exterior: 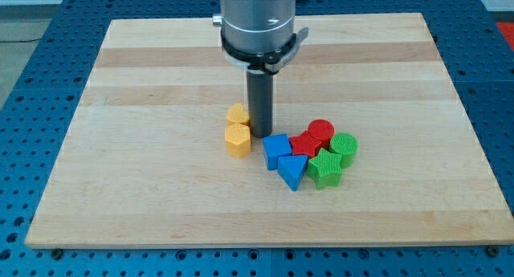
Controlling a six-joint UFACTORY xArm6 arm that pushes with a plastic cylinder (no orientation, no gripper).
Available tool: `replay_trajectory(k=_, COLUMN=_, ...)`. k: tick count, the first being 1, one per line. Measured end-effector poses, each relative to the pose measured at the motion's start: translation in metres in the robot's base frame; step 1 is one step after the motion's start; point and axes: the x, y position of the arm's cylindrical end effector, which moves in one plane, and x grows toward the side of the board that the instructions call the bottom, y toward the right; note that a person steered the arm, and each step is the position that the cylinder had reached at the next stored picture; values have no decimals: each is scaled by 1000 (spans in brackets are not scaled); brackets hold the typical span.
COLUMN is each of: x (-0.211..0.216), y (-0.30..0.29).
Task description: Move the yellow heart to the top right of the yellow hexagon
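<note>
The rod stands upright, my tip (260,133) just right of the yellow heart (237,114), which touches the yellow hexagon (238,139) below; no pincer, no readable writing.

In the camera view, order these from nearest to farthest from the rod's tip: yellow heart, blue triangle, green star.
1. yellow heart, touching my tip on its left.
2. blue triangle, toward the view's bottom right.
3. green star, farther right.
</note>
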Motion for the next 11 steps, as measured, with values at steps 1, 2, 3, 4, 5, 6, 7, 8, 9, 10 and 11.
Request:
replay_trajectory(k=1, x=9, y=-18)
replay_trajectory(k=2, x=21, y=-38)
replay_trajectory(k=3, x=38, y=-59)
replay_trajectory(k=4, x=31, y=-39)
replay_trajectory(k=5, x=10, y=17)
replay_trajectory(k=6, x=-20, y=37)
replay_trajectory(k=7, x=-32, y=9)
replay_trajectory(k=8, x=-32, y=-28)
replay_trajectory(k=9, x=-22, y=-43)
replay_trajectory(k=10, x=-13, y=-57)
replay_trajectory(k=11, x=-40, y=-51)
